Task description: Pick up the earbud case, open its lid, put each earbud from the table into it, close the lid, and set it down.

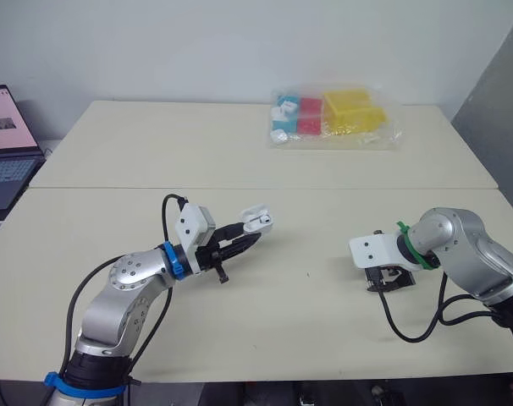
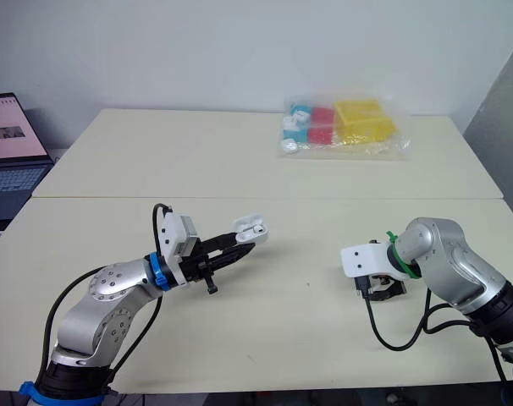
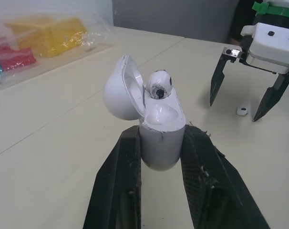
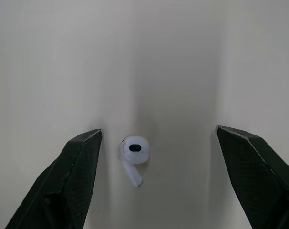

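My left gripper (image 1: 250,237) is shut on the white earbud case (image 1: 256,222) and holds it above the table, left of centre. The case's lid (image 3: 121,88) stands open, and one earbud (image 3: 159,86) sits in the case. The other earbud (image 4: 133,151) lies on the table at the right. My right gripper (image 4: 159,131) is open and points down over it, one finger on each side, neither touching. In the left wrist view the right gripper (image 3: 234,109) straddles that earbud (image 3: 242,110).
A clear plastic bag (image 1: 333,118) with yellow, red and blue items lies at the far right of the back table. An open laptop (image 1: 2,152) stands off the table's left side. A seam (image 1: 265,188) splits the two tabletops.
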